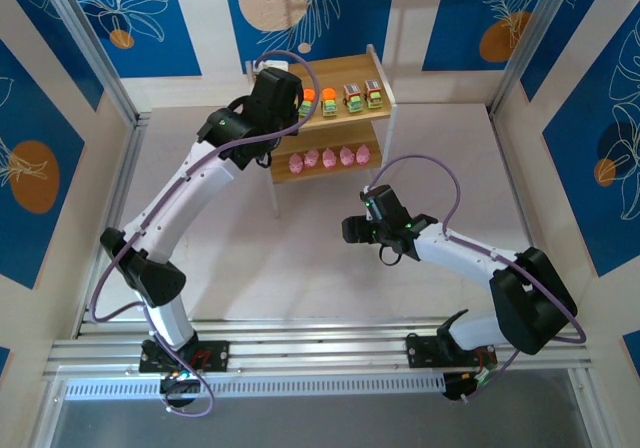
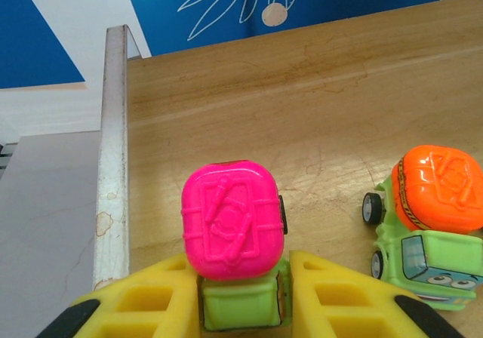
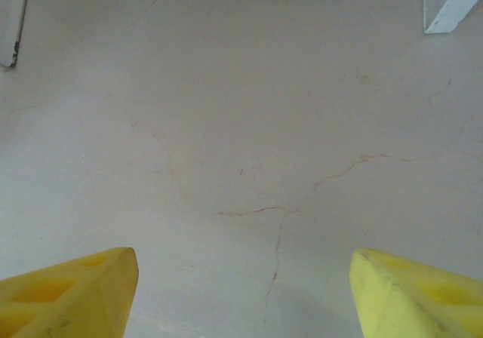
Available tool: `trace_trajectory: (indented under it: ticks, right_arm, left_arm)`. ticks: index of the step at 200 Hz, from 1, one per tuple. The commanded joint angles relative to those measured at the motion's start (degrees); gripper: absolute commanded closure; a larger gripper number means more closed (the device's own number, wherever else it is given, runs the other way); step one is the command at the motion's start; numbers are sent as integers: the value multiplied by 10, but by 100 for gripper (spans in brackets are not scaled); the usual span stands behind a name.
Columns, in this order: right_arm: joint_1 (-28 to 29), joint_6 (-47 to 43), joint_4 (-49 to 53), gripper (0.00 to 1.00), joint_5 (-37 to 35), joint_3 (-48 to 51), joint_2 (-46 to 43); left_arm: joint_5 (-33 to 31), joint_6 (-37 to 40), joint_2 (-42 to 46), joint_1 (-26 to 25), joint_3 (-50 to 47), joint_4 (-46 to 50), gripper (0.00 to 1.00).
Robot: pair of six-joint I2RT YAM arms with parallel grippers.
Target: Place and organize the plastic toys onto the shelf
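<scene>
Yellow fingers (image 2: 143, 300) of the left gripper (image 2: 241, 278) are clamping the green body of a toy car with a magenta top (image 2: 232, 221), holding it low over the top board of the shelf (image 2: 302, 89). I cannot tell whether its wheels are touching the wood.

Starting at the left, a white rail (image 2: 113, 149) is running along the shelf's edge, near the held car. If the car is rolling free when the fingers part, it could be drifting toward that edge. The left finger, swinging outward, could also be knocking the rail and shaking the whole shelf.

To the right, an orange-topped car (image 2: 430, 210) is standing near the held one. The right finger could be bumping it on opening and pushing it out of line. Both cars are sitting on wheels, so a light nudge is likely enough.

From above, the left gripper (image 1: 275, 93) is hanging over the shelf's left end, beside a row of four cars (image 1: 340, 98). Five pink figures (image 1: 329, 157) are lining the lower tier. A careless lift of the wrist could be catching the row.

Further right, the right gripper (image 1: 360, 230) is waiting over the bare table (image 3: 241, 127), its fingers (image 3: 68, 293) spread wide and gripping nothing, well apart from the shelf and blocking no one.
</scene>
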State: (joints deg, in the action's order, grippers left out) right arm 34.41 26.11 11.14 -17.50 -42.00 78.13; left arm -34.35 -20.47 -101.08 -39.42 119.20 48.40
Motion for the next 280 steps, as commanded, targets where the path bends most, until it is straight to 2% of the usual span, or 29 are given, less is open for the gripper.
trace_trajectory:
  ticks: [1, 227, 280]
  right_arm:
    - [-3, 5, -1, 26, 16, -13, 4]
    - [-4, 6, 2, 26, 16, -16, 5]
    - [-5, 5, 3, 26, 17, -16, 3]
  left_arm:
    - [18, -2, -11, 7, 13, 1, 73]
    - [13, -2, -41, -11, 60, 23, 74]
    - [9, -5, -41, -14, 60, 28, 70]
